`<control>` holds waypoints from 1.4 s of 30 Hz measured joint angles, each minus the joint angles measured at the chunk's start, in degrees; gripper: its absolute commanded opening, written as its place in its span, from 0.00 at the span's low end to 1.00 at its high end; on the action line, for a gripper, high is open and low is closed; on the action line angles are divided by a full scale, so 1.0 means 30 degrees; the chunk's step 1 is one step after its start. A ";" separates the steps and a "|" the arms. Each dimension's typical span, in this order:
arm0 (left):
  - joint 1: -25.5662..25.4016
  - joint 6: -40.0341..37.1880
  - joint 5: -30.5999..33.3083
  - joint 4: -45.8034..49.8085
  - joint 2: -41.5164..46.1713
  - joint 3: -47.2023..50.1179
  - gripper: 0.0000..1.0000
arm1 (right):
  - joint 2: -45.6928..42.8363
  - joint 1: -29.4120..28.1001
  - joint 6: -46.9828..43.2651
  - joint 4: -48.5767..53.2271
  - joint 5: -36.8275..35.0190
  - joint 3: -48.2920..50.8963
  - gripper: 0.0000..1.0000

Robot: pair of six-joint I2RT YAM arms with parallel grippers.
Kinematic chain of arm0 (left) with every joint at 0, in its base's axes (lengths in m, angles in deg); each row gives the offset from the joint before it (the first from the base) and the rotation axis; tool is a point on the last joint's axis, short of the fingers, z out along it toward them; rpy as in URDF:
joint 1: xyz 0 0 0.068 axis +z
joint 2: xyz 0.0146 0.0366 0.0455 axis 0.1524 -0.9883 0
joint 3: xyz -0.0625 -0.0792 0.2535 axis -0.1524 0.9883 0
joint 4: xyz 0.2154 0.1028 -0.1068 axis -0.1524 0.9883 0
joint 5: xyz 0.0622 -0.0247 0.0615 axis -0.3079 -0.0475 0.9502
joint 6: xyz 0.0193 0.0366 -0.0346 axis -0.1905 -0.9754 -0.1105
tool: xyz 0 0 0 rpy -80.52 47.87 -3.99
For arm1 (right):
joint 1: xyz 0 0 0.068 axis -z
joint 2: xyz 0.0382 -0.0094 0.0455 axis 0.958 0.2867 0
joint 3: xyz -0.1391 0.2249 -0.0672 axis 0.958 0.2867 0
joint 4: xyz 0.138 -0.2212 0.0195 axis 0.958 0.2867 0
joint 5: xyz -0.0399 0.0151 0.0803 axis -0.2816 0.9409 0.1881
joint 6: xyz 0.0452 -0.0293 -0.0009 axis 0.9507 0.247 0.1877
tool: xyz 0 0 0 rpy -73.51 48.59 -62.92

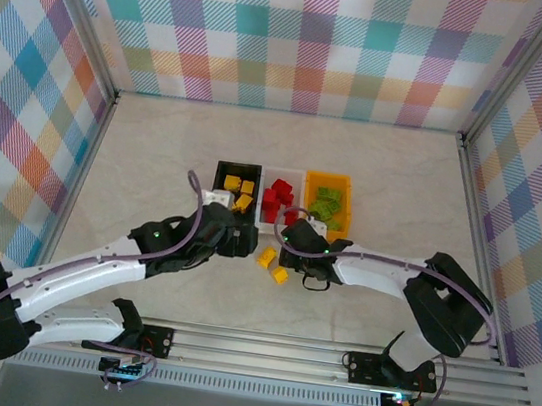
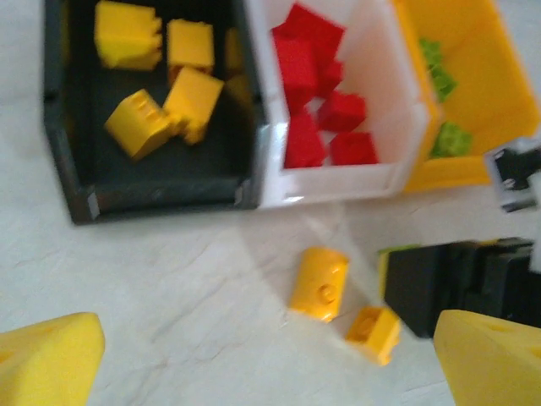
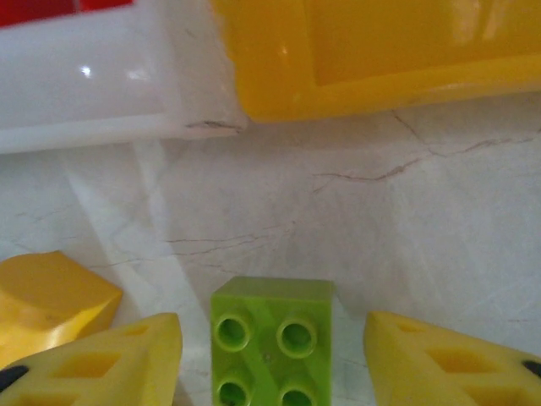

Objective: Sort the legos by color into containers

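Observation:
The black bin (image 2: 152, 190) holds several yellow legos (image 2: 139, 123). Red legos (image 2: 317, 93) fill the white bin (image 2: 338, 182), and green ones (image 2: 448, 139) lie in the orange bin (image 2: 473, 59). Two yellow legos (image 2: 319, 283) (image 2: 374, 333) lie on the table in front of the bins. My left gripper (image 2: 269, 342) hangs open above the table near them, with nothing between its fingers. My right gripper (image 3: 270, 351) is low on the table and straddles a lime green lego (image 3: 270, 326). Its fingers (image 3: 127, 364) stand a little off the lego on both sides.
The three bins sit side by side at mid-table (image 1: 281, 192), close ahead of both grippers. A yellow lego (image 3: 51, 296) lies just left of my right gripper's left finger. The right gripper's black body (image 2: 448, 283) is close beside the loose yellow legos.

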 measured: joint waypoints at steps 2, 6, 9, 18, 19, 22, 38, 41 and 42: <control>0.0000 0.0350 0.0262 0.0189 0.1071 0.0772 1.00 | 0.0284 0.0000 0.0109 0.0350 -0.0211 -0.0204 0.45; 0.0000 0.0714 0.0546 0.0393 0.2120 0.1508 1.00 | 0.0342 0.0000 0.0277 0.0452 -0.0357 -0.0350 0.35; 0.0000 0.0882 0.0699 0.0481 0.2142 0.1756 1.00 | 0.0080 0.0000 0.0248 0.0510 -0.0401 -0.0321 0.31; 0.0000 0.0896 0.0539 -0.0197 0.1326 0.2412 1.00 | -0.5880 0.1268 -0.1413 0.2222 -0.0707 -0.0736 0.30; 0.0000 0.0889 0.0466 -0.0342 0.1086 0.2412 1.00 | -0.6069 0.1967 -0.1690 0.2353 -0.0641 -0.1093 0.30; 0.0000 0.0867 0.0284 -0.0576 0.0561 0.2426 1.00 | -0.5493 0.3883 -0.2419 0.2463 -0.0350 -0.2200 0.31; 0.0000 -0.1545 -0.2018 -0.3883 -0.6965 0.1020 0.87 | -0.2674 0.4940 -0.4932 0.3286 0.1151 -0.5719 0.76; -0.0007 -0.2135 -0.2302 -0.4524 -0.8786 -0.0087 0.84 | -0.4954 0.4014 -0.4765 0.3177 0.1158 -0.3825 0.76; -0.0007 -0.2273 -0.2390 -0.4743 -0.9224 -0.0408 0.82 | -0.5523 0.3767 -0.4707 0.3140 0.1173 -0.3249 0.76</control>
